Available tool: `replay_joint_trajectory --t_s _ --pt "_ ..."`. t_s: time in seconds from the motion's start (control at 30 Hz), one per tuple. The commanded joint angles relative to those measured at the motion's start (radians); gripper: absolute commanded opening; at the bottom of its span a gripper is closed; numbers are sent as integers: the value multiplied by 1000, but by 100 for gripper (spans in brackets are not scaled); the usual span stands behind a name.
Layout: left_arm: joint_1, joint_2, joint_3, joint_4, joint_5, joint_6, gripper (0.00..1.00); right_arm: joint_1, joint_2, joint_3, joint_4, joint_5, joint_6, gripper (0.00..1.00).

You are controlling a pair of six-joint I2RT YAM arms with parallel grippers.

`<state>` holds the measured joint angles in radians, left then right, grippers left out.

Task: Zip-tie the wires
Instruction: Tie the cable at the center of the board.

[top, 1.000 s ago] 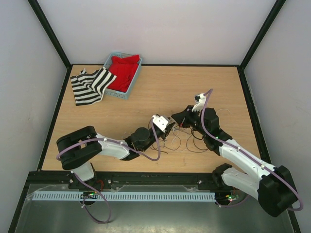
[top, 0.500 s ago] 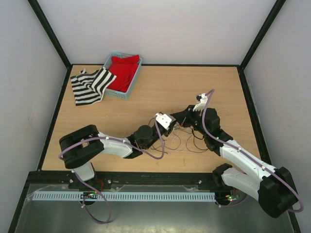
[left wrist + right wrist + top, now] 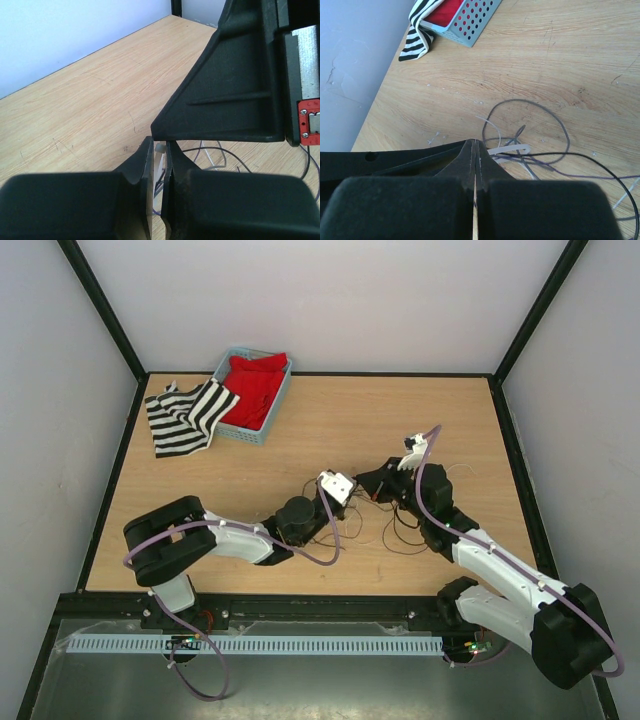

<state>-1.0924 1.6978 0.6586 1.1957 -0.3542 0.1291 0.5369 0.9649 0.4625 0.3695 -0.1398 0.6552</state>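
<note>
The wires [image 3: 398, 530] lie in thin dark and pale loops on the table, between the two arms. In the right wrist view they curl just past my right gripper [image 3: 475, 142], which is shut. The white zip tie [image 3: 512, 149] comes out from beside its tips and bends around a few wire strands [image 3: 535, 131]. In the left wrist view, my left gripper [image 3: 159, 146] is closed to a narrow slit on a white piece of the zip tie [image 3: 160, 150]. Directly above it, almost touching, sits the right gripper's black finger [image 3: 235, 90]. From above, both grippers meet tip to tip [image 3: 358, 490].
A blue basket [image 3: 270, 420] with a red cloth [image 3: 255, 388] stands at the back left, a striped cloth [image 3: 185, 415] beside it. Purple arm cables [image 3: 325, 545] hang near the left wrist. Black frame rails run along the table edges.
My left arm has shifted only slightly, its tips still next to the right gripper. Its jaws have narrowed onto the zip tie. The right arm has barely moved.
</note>
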Motion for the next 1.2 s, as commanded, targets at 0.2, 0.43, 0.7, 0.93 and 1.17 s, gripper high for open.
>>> replay_joint_trajectory --t_s 0.2,0.43,0.7,0.93,1.17 --pt "2 -2 -27 61 28 -33 0 -13 60 68 36 14 -27 0" --pt "-12 2 -72 69 31 -61 0 -83 142 121 77 -35 -18 0" --pt "-27 14 -105 70 28 -94 0 -115 205 207 80 -72 -32 0" --pt "-29 9 -148 70 -6 -115 0 -150 218 259 66 -89 -54 0" --pt "-27 -26 -203 68 -34 -130 0 -179 256 356 40 -112 -80 0"
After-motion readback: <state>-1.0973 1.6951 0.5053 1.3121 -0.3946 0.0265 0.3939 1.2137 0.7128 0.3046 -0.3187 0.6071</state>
